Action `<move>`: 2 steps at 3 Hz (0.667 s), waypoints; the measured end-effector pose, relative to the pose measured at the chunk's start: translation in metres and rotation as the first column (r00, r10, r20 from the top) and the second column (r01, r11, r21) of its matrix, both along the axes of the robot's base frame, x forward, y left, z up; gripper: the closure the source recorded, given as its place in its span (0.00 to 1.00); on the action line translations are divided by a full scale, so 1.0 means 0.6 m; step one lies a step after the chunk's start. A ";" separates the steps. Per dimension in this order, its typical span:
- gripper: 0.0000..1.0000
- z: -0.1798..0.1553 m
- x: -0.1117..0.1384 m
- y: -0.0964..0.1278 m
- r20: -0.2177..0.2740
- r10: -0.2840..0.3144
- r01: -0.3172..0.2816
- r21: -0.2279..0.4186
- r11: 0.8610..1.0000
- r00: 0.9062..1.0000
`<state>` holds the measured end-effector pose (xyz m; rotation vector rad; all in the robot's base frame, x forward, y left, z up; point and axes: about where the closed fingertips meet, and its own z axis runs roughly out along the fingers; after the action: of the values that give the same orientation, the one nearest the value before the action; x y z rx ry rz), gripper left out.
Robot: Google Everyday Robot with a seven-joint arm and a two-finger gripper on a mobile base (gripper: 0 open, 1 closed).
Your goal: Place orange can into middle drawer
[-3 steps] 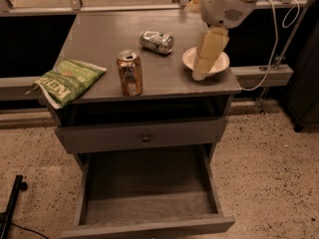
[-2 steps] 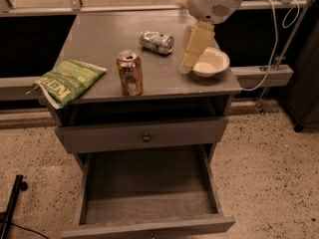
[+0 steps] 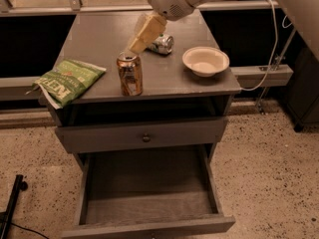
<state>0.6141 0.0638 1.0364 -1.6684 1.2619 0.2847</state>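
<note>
The orange can (image 3: 129, 74) stands upright near the front edge of the grey cabinet top (image 3: 169, 76), left of centre. My gripper (image 3: 138, 44) hangs from the white arm, just above and slightly behind the can's silver top, not touching it. The middle drawer (image 3: 149, 193) is pulled out wide open below, its plain grey floor bare.
A dented silver-and-green can (image 3: 161, 44) lies on its side behind the gripper. A white bowl (image 3: 205, 60) sits at the right of the top. A green chip bag (image 3: 67, 80) overhangs the left front corner. A partly open drawer with a round knob (image 3: 145, 138) is above the wide open one.
The arm has swung left from over the white bowl, across the top, and now sits above the orange can. The can and the drawer have not moved.
</note>
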 end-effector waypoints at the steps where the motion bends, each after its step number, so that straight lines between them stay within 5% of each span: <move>1: 0.00 -0.031 0.020 0.016 -0.059 0.014 -0.009 0.073 0.997 0.998; 2: 0.00 -0.034 0.020 0.016 -0.121 0.028 -0.014 0.111 0.994 0.992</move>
<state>0.6263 0.0734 1.0159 -1.5900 1.2958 0.4674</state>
